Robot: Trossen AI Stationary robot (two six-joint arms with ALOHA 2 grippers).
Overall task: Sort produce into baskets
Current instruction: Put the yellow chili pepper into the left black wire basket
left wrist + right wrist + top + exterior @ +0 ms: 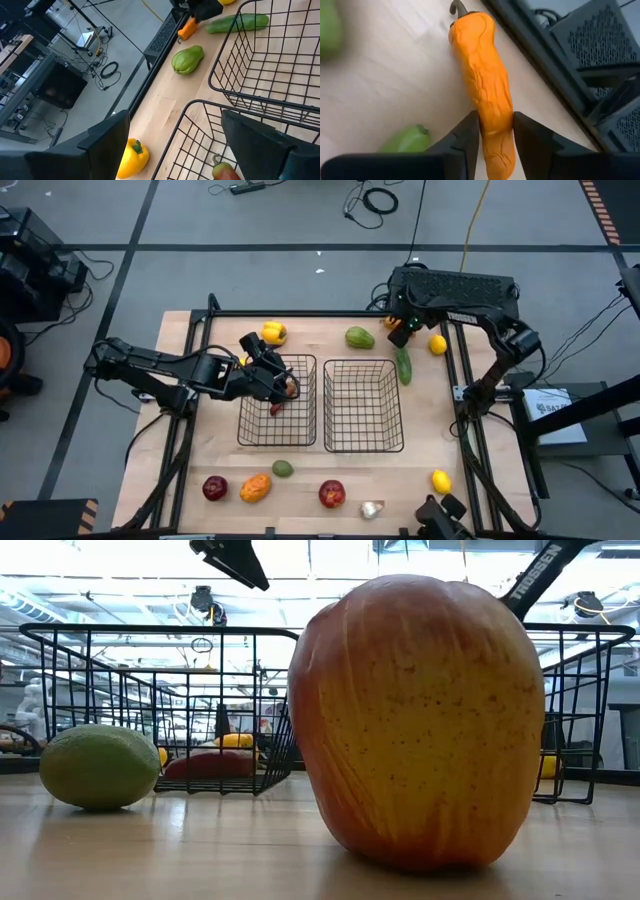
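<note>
While the right hand closes around the long wrinkled orange pepper on the bench, it should grip mid-body and lift straight; left hand hovers open over a black wire basket.

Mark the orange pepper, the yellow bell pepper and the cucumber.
orange pepper point(487, 85): right wrist view, mid body above the fingers.
yellow bell pepper point(132, 159): left wrist view, its side below the stem.
cucumber point(403, 366): high view, mid length.

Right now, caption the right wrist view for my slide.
Right gripper fingers closing on a long wrinkled orange pepper lying on the pale wooden table.
</note>
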